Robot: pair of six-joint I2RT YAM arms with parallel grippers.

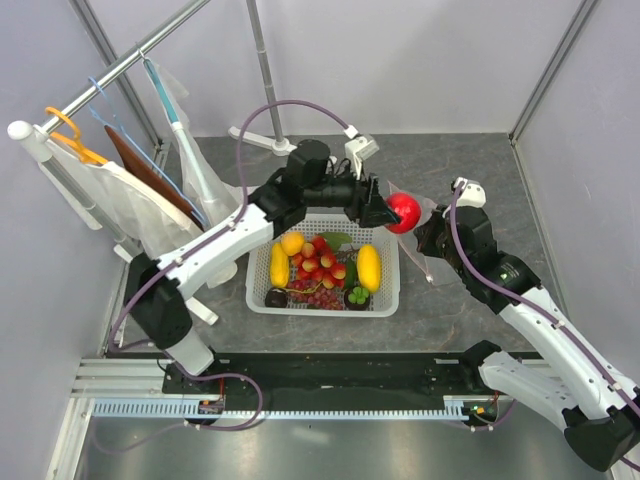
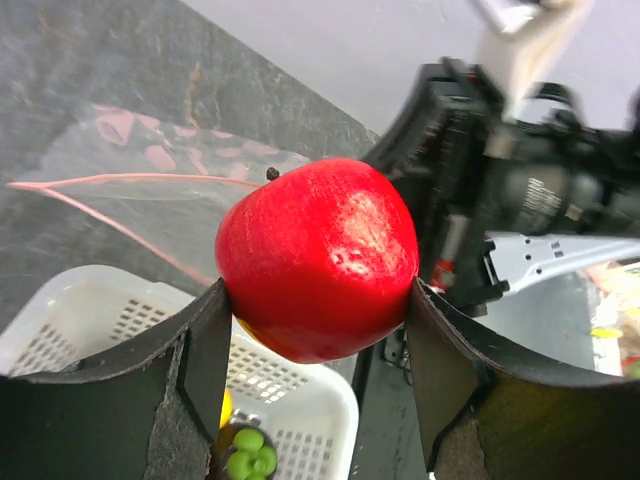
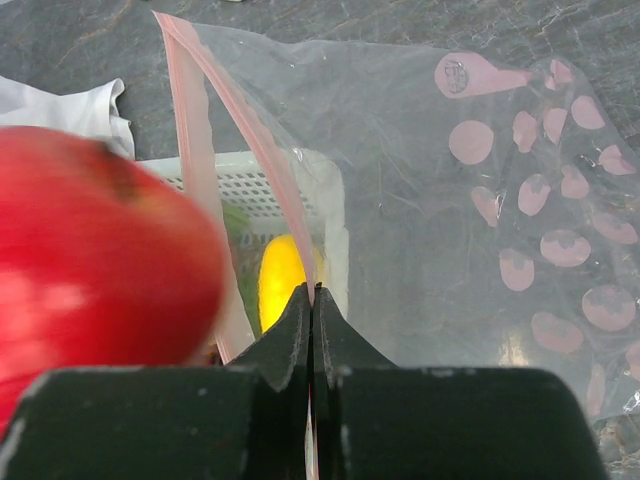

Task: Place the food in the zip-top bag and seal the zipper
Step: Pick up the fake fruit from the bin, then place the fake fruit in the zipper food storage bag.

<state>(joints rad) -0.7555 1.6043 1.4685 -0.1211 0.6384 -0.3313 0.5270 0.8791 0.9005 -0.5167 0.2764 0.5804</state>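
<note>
My left gripper (image 1: 392, 213) is shut on the red pomegranate (image 1: 404, 212), holding it in the air just right of the white mesh basket (image 1: 385, 300). It fills the middle of the left wrist view (image 2: 318, 258), with the clear zip-top bag (image 2: 170, 200) behind it. My right gripper (image 1: 427, 236) is shut on the bag's pink zipper strip (image 3: 290, 200), holding its mouth open in the right wrist view, where the pomegranate (image 3: 95, 250) is a blur at the left. Two yellow mangoes (image 1: 369, 266), an orange (image 1: 292, 243), red-yellow small fruits (image 1: 322, 258), grapes (image 1: 318, 296) and a mangosteen (image 1: 276, 298) lie in the basket.
A clothes rack with hangers and white cloth (image 1: 120, 190) stands at the left. A white stand base (image 1: 258, 138) sits at the back. Green leaves (image 1: 357, 295) lie in the basket. Grey walls close in at the back and right.
</note>
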